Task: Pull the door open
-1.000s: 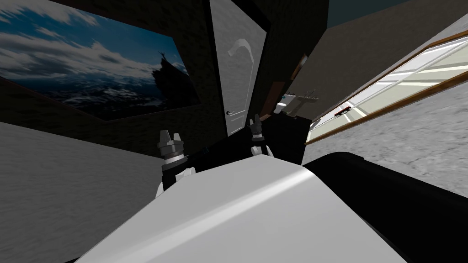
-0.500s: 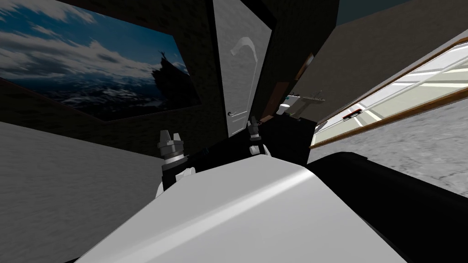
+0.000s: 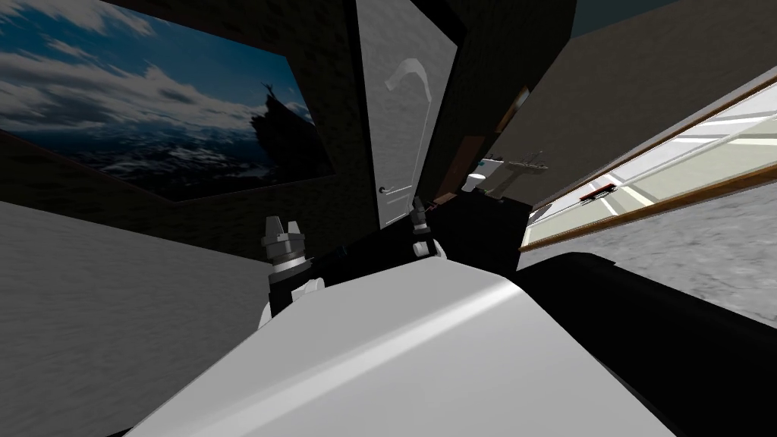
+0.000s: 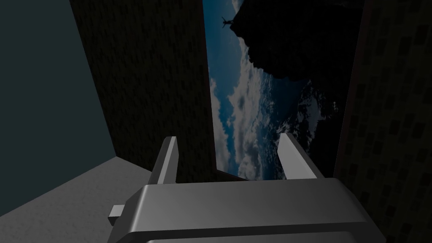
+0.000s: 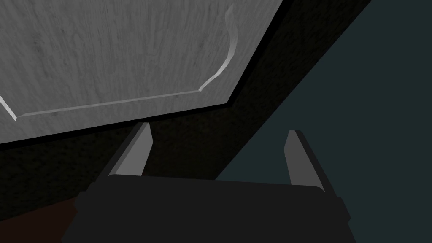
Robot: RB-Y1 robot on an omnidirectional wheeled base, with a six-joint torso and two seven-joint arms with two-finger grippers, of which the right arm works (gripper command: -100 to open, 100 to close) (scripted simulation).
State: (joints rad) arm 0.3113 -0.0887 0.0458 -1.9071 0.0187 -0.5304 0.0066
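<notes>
The door (image 3: 402, 114) is standing upper centre, seemingly shut. I'm hovering the right gripper (image 3: 416, 206) spread by its lower edge, left gripper (image 3: 281, 226) spread too; missing the small handle (image 3: 388, 190) risks scraping the panel.

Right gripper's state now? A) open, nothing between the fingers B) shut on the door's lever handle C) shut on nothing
A: in the right wrist view the right gripper holds its two light grey fingers wide apart with nothing between them, the grey panelled door beyond them.
</notes>
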